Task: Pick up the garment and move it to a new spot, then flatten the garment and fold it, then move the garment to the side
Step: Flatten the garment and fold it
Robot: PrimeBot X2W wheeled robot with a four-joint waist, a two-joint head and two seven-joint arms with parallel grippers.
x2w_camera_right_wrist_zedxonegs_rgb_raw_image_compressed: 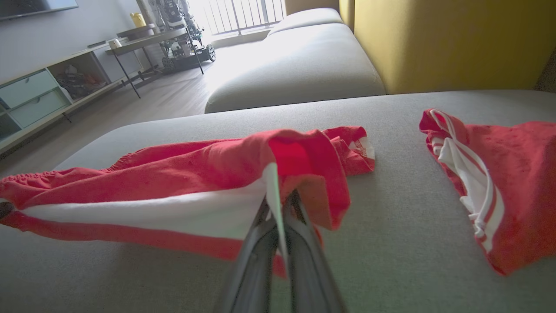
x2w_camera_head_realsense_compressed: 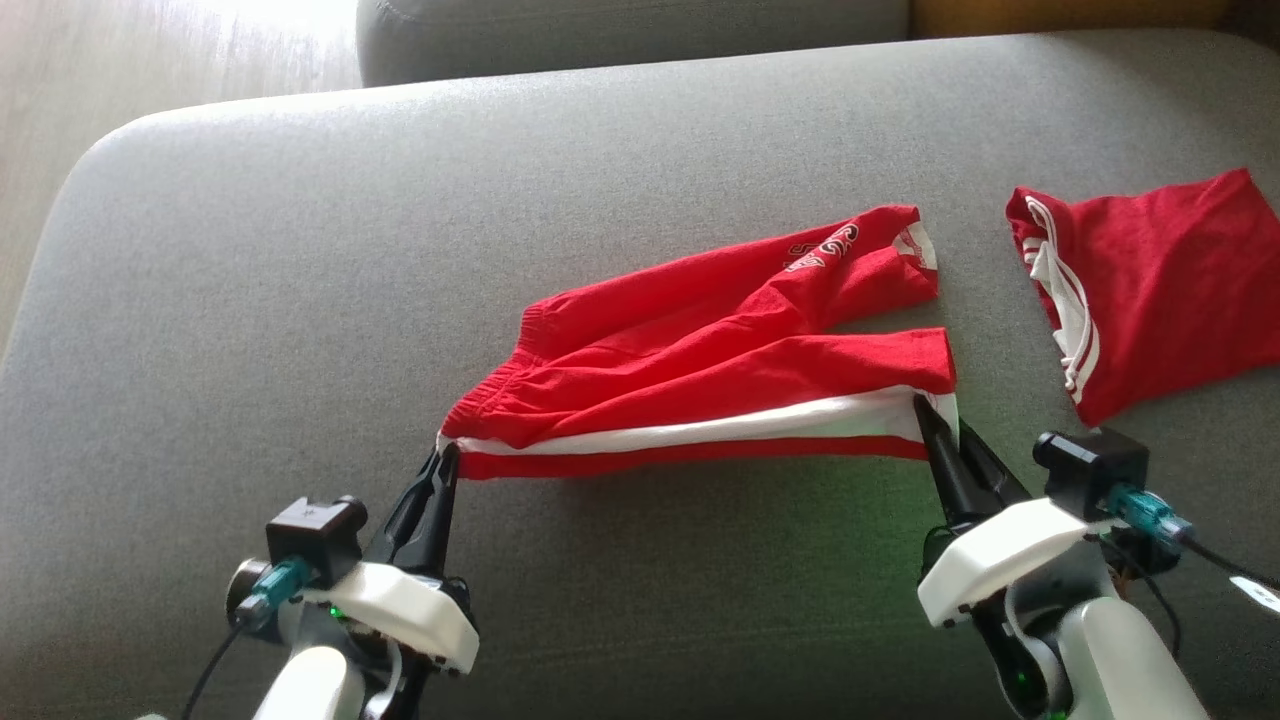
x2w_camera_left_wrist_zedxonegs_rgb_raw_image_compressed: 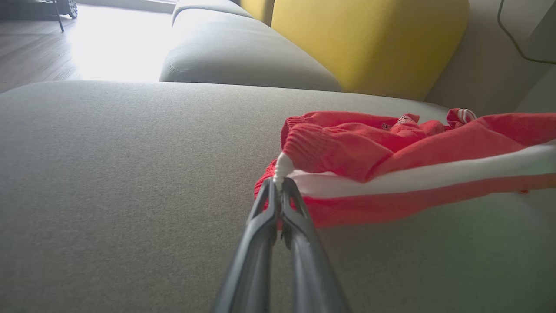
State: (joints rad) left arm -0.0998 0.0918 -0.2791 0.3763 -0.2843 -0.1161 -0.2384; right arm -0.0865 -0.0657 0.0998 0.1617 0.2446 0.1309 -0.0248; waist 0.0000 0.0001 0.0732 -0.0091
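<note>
Red shorts (x2w_camera_head_realsense_compressed: 720, 340) lie across the grey cushion (x2w_camera_head_realsense_compressed: 300, 300); my left gripper (x2w_camera_head_realsense_compressed: 445, 458) pinches the waistband corner, my right gripper (x2w_camera_head_realsense_compressed: 925, 408) the leg hem — thin bites both; pulling tauter, I risk one slipping free.

red-and-white shorts on grey sofa (x2w_camera_head_realsense_compressed: 300, 300), yellow cushion (x2w_camera_left_wrist_zedxonegs_rgb_raw_image_compressed: 369, 39) behind

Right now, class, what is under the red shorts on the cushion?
The grey cushion lies under the red shorts; shadowed cushion shows beneath their raised near edge. Anything under the far part resting on it is covered by cloth.
</note>
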